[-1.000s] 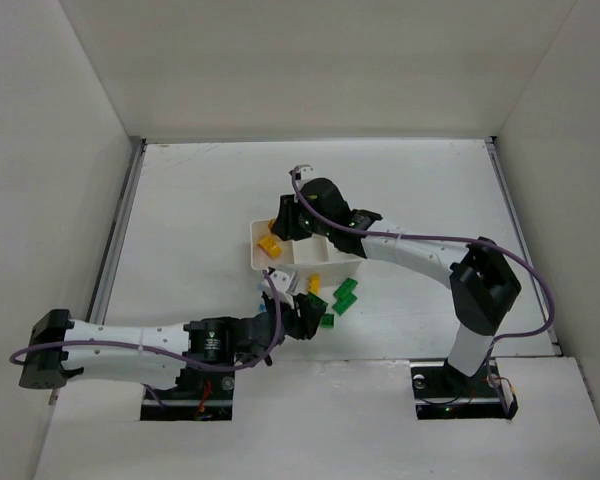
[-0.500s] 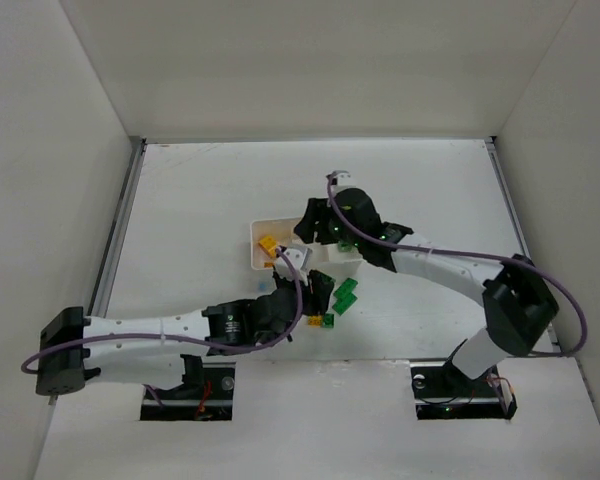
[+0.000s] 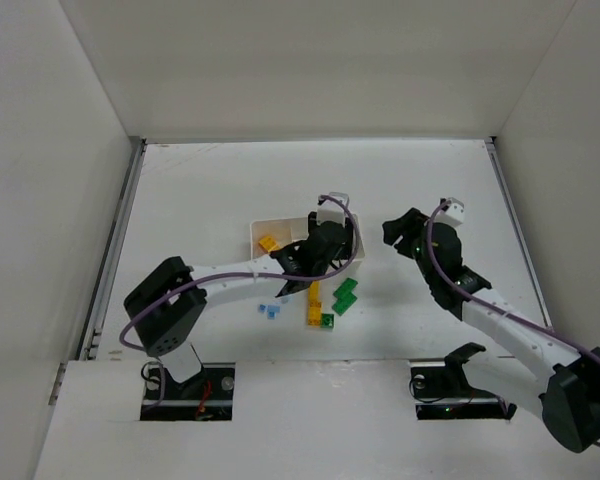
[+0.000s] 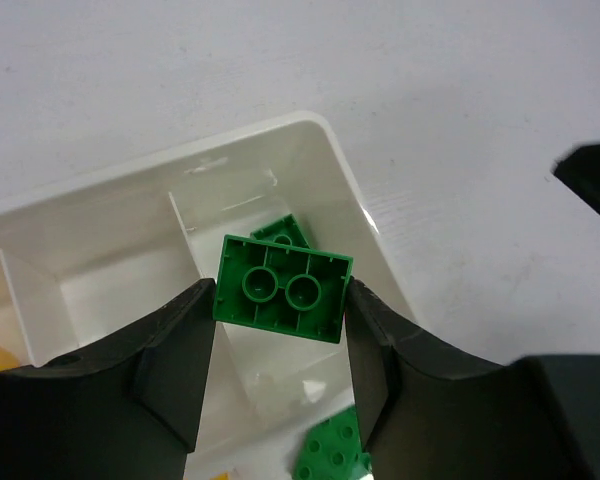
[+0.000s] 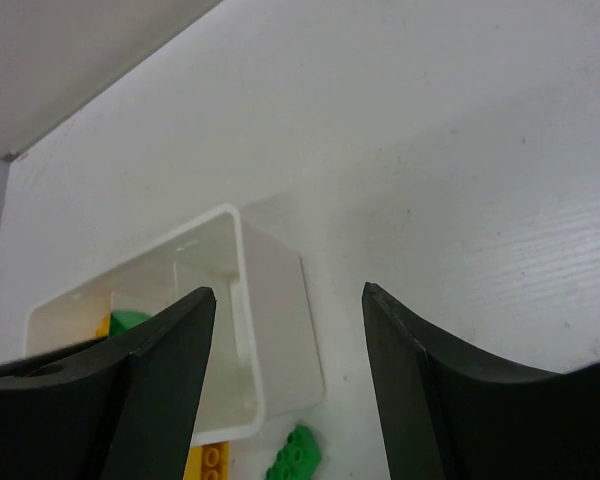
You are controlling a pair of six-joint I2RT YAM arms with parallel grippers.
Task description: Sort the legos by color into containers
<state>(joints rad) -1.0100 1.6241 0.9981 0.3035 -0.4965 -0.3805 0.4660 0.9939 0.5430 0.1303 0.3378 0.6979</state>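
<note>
My left gripper (image 4: 282,300) is shut on a green lego (image 4: 282,288), its hollow underside facing the camera. It hangs over the right-hand container of the white tray (image 4: 280,125), where another green lego (image 4: 282,231) lies. From above, the left gripper (image 3: 316,250) covers the tray (image 3: 280,222); a yellow lego (image 3: 268,243) sits in the left container. My right gripper (image 3: 400,232) is open and empty, to the right of the tray (image 5: 280,320) and apart from it. Its jaws (image 5: 290,290) stand wide.
Loose legos lie on the table in front of the tray: a green one (image 3: 345,293), a yellow one (image 3: 313,310), a small green one (image 3: 327,321) and light blue ones (image 3: 271,310). White walls close in the table on three sides.
My right gripper opened over the tray and pulled away to the right. My left arm swung from the loose legos up over the tray, carrying the green lego.
</note>
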